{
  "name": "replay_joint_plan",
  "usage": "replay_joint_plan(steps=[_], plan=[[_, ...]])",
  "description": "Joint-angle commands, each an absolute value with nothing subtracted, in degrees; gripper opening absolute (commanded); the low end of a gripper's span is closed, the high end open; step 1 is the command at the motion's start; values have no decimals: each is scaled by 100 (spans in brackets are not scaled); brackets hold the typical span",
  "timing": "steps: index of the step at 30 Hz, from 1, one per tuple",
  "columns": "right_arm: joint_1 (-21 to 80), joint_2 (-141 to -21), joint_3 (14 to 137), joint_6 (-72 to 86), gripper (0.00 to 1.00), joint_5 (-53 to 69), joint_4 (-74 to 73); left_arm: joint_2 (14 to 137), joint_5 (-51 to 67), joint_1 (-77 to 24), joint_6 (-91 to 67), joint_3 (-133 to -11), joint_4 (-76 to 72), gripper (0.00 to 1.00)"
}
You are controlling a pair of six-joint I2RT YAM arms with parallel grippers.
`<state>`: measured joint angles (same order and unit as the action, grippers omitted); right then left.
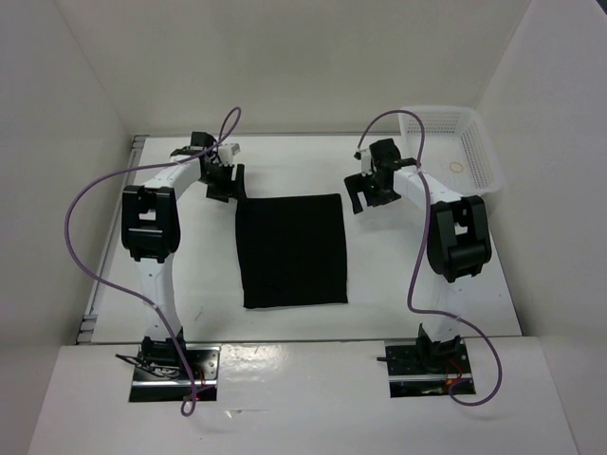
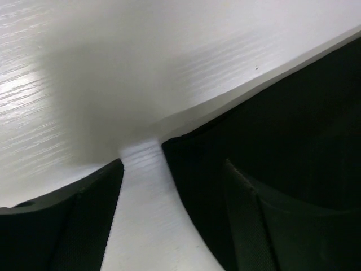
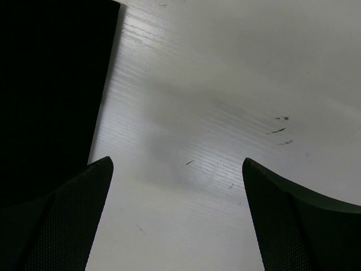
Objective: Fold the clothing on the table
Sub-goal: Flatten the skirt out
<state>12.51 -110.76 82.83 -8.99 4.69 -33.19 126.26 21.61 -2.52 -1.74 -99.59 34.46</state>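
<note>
While the black clothing (image 1: 291,251) lies flat on the white table (image 1: 211,284), both arms reach to its far edge — the left fingers (image 1: 226,182) at its far left corner, the right fingers (image 1: 364,194) just off its far right corner. The left wrist camera shows the left pair set apart astride that corner, one finger over bare table and the other over the fabric, with nothing pinched yet. The right pair stands wide. The clothing's side edge runs by one finger, bare table fills the rest of the gap, and they hold nothing. A white basket (image 1: 453,142) sits beyond the clothing's far right corner, well apart from it.

The step in hand looks to be the pick-up for a fold. To do it well, each pair should likely bite a little inside its corner, low enough to catch the fabric — the right pair would need to shift toward the clothing first. Both corners want lifting together and level, then carrying toward the clothing's near edge, so the hem lands square and no crease forms in the middle.
</note>
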Motion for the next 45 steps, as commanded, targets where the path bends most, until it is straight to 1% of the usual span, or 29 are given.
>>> replay_joint_plan(steps=[1,2,9,16,18,20,21,22,24,27,29,32,34,35,37,40,41,45], plan=[[1327,-11101,8569,-1002,99,413,-3164,12867,2602,-290,-97,-10125,3595,74],[1327,-11101,8569,-1002,99,413,-3164,12867,2671,-290,-36,-10125,3647,73],[1380,-11101,8569,-1002,99,413,-3164,13104,3242,-237,201,-10125,3709,73],[1380,-11101,8569,-1002,99,413,-3164,13157,3243,-237,308,-10072,3762,73],[1380,-11101,8622,-1002,99,413,-3164,13209,3243,-185,308,-10072,3762,70],[1432,-11153,8622,-1002,99,413,-3164,13210,3243,-185,308,-10072,3762,61],[1433,-11153,8622,-1002,99,413,-3164,13210,3243,-185,308,-10072,3762,52],[1433,-11153,8622,-1002,99,413,-3164,13210,3243,-132,308,-10072,3762,48],[1433,-11214,8674,-1002,99,413,-3164,13263,3243,-132,308,-10072,3762,42],[1433,-11215,8675,-1002,99,413,-3112,13263,3243,-132,308,-10072,3762,36],[1433,-11276,8736,-1055,99,413,-3111,13263,3243,-132,308,-10072,3762,29],[1433,-11329,8736,-1055,99,561,-2884,13263,3243,-79,308,-10072,3762,22],[1433,-11399,8806,-1055,99,737,-2769,13263,3243,-79,308,-10072,3762,22],[1433,-11399,8859,-1055,99,877,-2769,13263,3243,-79,308,-10072,3762,26],[1433,-11557,9043,-1055,99,1019,-2829,13263,3243,-79,421,-10072,3832,37],[1433,-11558,9149,-1055,99,1125,-2900,13114,3182,-26,474,-9933,3832,45],[1433,-11558,9097,-1055,99,1186,-2900,13113,3182,43,475,-9932,3780,52],[1433,-11365,8956,-1055,99,1187,-2786,13104,3313,97,414,-9844,3727,53]])
